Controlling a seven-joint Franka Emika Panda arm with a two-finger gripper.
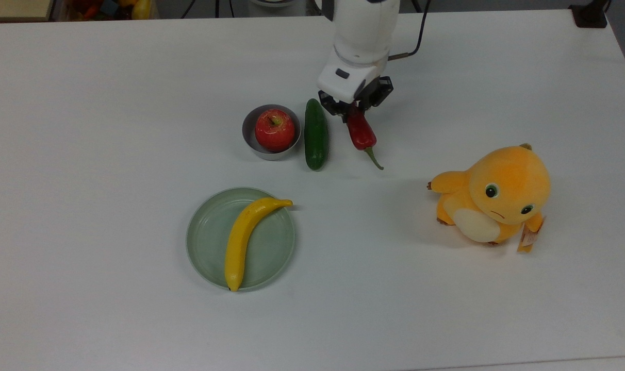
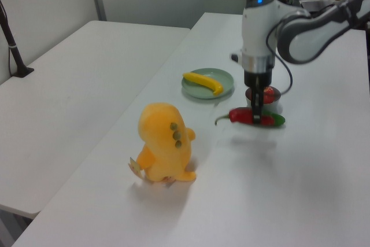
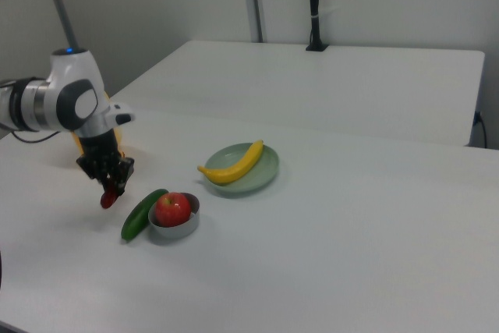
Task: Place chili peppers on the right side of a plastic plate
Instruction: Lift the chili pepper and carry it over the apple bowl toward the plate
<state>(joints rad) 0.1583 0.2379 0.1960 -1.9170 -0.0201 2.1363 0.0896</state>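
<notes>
My gripper [image 1: 352, 109] is shut around the middle of the dark red chili pepper [image 1: 361, 134]. The pepper hangs roughly level above the table, its green stem pointing toward the top view's bottom. In the left view the chili pepper [image 2: 243, 115] floats clear of the table under the gripper [image 2: 256, 117], with a faint shadow below it. The right view has the gripper [image 3: 114, 185] holding the chili pepper [image 3: 108, 197] just left of the cucumber. The pale green plastic plate [image 1: 205, 242] lies nearer the top view's bottom left, with a yellow banana [image 1: 244, 238] across it.
A dark green cucumber [image 1: 316, 134] lies just to the top view's left of the pepper. Beside it a red apple [image 1: 275, 129] sits in a small grey bowl [image 1: 247, 135]. An orange plush toy [image 1: 493, 198] stands at the top view's right.
</notes>
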